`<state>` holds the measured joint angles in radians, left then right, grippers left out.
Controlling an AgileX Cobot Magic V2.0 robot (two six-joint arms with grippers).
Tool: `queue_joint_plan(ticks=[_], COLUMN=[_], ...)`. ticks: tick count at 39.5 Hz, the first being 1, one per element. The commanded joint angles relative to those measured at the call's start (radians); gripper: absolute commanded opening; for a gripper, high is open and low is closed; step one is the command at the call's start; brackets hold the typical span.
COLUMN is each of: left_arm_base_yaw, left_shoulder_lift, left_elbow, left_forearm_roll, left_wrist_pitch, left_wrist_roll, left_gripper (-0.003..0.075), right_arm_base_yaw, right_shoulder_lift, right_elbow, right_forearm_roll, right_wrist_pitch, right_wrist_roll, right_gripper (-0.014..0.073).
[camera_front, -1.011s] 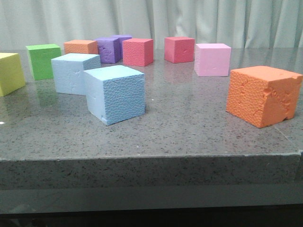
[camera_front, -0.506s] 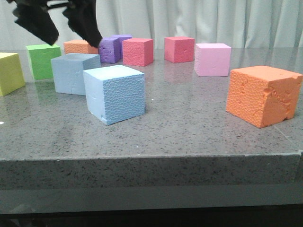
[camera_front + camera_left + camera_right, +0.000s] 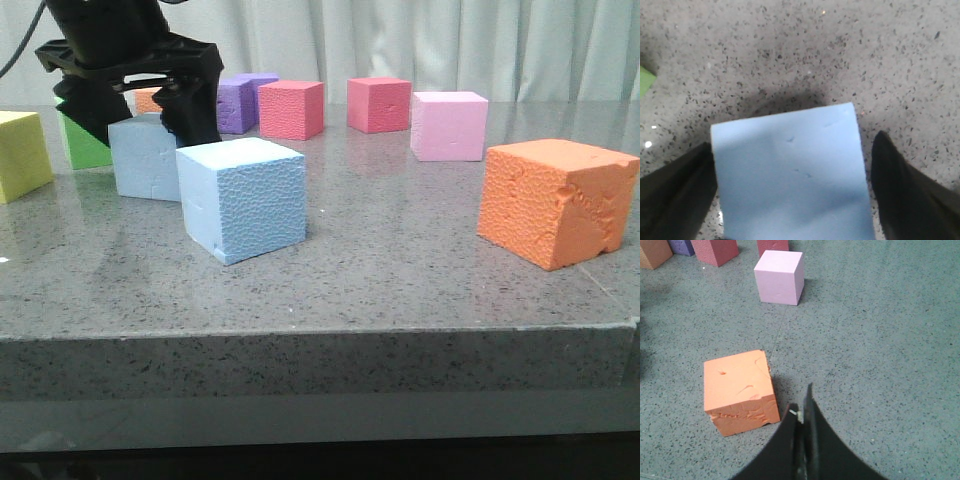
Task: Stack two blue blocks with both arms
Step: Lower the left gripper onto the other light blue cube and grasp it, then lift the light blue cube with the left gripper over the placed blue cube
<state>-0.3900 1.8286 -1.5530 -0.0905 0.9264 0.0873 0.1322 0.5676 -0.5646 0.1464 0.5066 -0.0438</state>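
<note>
The smoother blue block (image 3: 145,162) sits on the grey table at the back left. The pebbled blue block (image 3: 245,200) stands just in front of it and to its right. My left gripper (image 3: 145,122) is open and lowered over the smoother block, one black finger on each side. In the left wrist view the block (image 3: 790,180) fills the space between the fingers (image 3: 895,185) of the left gripper (image 3: 792,145), with a narrow gap at one side. My right gripper (image 3: 802,405) is shut and empty above the table and shows only in its wrist view.
A large orange cube (image 3: 555,200) stands front right, close to my right gripper (image 3: 740,390). A pink cube (image 3: 448,125), two red cubes (image 3: 290,108), purple cubes (image 3: 232,105), a green cube (image 3: 78,148) and a yellow cube (image 3: 20,155) line the back and left.
My left arm has come into view from above and dropped, so its open fingers now straddle the smoother blue block. The blocks have not moved.
</note>
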Motion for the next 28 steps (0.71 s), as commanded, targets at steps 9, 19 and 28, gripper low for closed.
queue_joint_plan(ticks=[9, 19, 28], left_arm_base_yaw=[-0.007, -0.007, -0.007], left_shoulder_lift=[-0.069, -0.091, -0.113], left_elbow=[-0.05, -0.205, -0.284], left_forearm_roll=[-0.005, -0.007, -0.044], left_wrist_pitch=[0.043, 0.249, 0.344], left_wrist_roll=[-0.004, -0.004, -0.004], left_gripper=[0.0281, 0.0263, 0.0263], right_arm_base_yaw=[-0.005, -0.005, -0.005], right_shoulder_lift=[-0.003, -0.003, -0.003], right_elbow=[-0.027, -0.027, -0.027], right_forearm_roll=[0.0, 0.0, 0.0], right_wrist_pitch=[-0.066, -0.067, -0.067], right_wrist_roll=[-0.011, -0.011, -0.011], right_gripper=[-0.0061, -0.0061, -0.0061])
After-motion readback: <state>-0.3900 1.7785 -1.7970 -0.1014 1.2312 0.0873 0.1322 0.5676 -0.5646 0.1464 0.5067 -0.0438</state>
